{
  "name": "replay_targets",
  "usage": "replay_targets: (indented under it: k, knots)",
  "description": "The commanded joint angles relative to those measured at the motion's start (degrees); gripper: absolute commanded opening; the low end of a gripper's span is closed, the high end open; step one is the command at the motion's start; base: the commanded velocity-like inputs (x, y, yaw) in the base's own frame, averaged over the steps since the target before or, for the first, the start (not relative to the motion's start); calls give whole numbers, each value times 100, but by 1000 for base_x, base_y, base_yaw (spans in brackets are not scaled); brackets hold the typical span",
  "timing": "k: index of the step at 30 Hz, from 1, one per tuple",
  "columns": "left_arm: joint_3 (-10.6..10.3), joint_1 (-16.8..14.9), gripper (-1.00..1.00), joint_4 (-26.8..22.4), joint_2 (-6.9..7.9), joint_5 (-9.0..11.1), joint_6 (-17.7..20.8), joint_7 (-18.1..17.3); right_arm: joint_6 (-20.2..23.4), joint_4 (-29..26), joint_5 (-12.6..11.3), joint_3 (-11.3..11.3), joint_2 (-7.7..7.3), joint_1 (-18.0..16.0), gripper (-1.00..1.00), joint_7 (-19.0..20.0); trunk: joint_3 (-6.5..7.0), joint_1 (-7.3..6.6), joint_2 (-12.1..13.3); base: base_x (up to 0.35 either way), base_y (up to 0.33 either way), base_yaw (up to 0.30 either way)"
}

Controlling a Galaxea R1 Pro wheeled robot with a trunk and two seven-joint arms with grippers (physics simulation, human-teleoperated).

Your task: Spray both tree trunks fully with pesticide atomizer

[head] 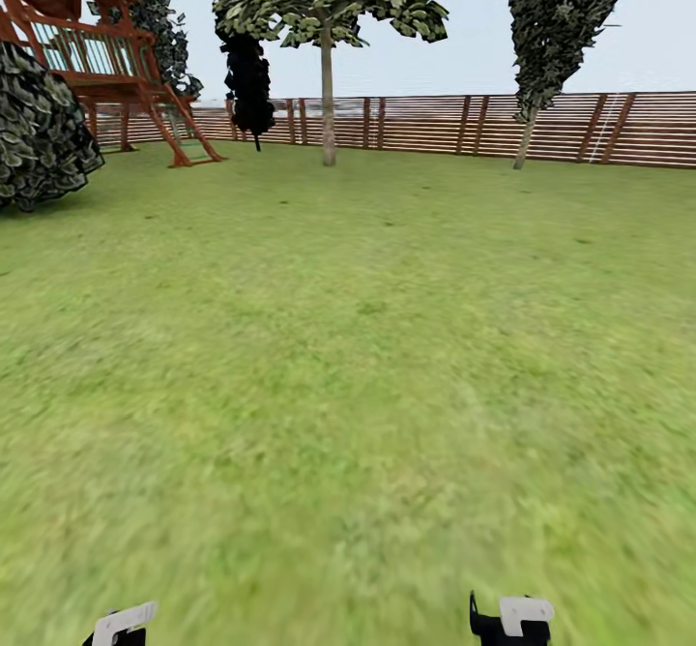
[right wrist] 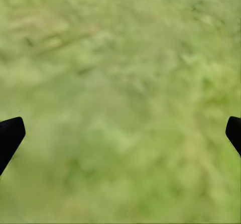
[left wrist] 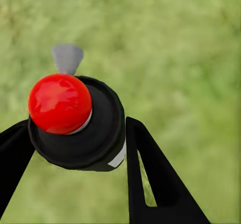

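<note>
**Left end effector carries the atomizer; trees stand far ahead**

Left end effector [head: 121, 624] and right end effector [head: 512, 619] peek in at the head view's lower edge, at about 7 and 5 o'clock. Ahead lies the garden's grass floor [head: 348, 385]. One tree [head: 328, 95] with a bare pale trunk stands near 12 o'clock by the wooden fence [head: 435, 124]; a second tree [head: 527, 133] leans at about 1 o'clock. A wooden play structure [head: 106, 66] and a dark bush [head: 39, 129] sit near 10 o'clock. Both trunks are well apart from the robot.

Left wrist view: the left end effector [left wrist: 75, 143] is clamped on the pesticide atomizer [left wrist: 80, 128], its fingers touching the black body on either side, below the red cap [left wrist: 59, 103]. A grey nozzle [left wrist: 67, 58] pokes beyond. I judge the bottle rigid, smooth and light, likely to twist if squeezed loosely; the round body is the sound place to hold.

Right wrist view: the right end effector [right wrist: 120, 133] is spread wide apart over grass, empty.
</note>
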Motion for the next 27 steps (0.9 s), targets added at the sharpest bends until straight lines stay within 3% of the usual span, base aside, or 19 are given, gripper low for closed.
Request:
replay_targets:
  k: [1,27]
  knots:
    - [1,0,-100,-1,0,1,0,-1,0,0,0,0,0,0,100,0,0,0,0,338,0,0]
    - [-1,0,-100,-1,0,1,0,-1,0,0,0,0,3,0,100,0,0,0,0,338,0,0]
